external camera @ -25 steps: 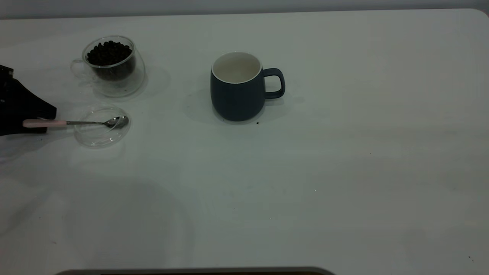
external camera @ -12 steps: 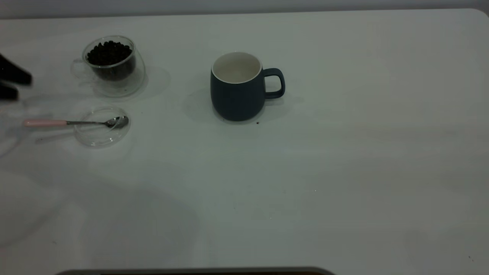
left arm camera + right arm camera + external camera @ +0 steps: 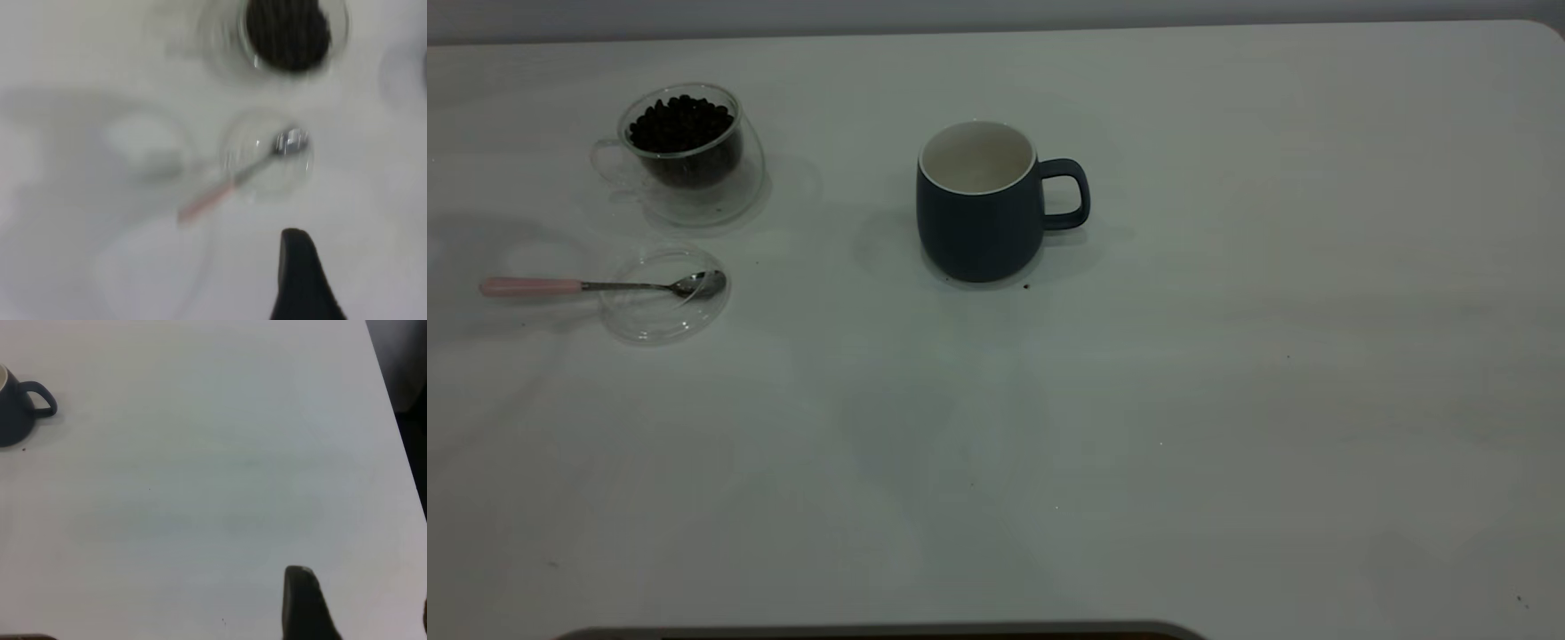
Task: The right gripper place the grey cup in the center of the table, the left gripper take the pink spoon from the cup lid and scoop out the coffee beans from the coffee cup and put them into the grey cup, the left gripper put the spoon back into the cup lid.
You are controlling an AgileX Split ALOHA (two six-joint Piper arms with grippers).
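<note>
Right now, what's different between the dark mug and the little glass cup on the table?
The grey cup is opaque, dark blue-grey with an off-white inside; the coffee cup is clear glass. The grey cup looks bigger than the coffee cup. The coffee cup holds a heap of coffee beans, while no beans show in the visible part of the grey cup. The grey cup's handle points to the exterior view's right, the coffee cup's to its left. Both stand upright on the table.

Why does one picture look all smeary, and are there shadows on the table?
The left wrist view is the smeary one: the pink spoon, cup lid and coffee beans all look soft there. The exterior view is sharp but dim, with faint grey shadows on the table beside the grey cup and in front of it. The right wrist view is fairly clear.
</note>
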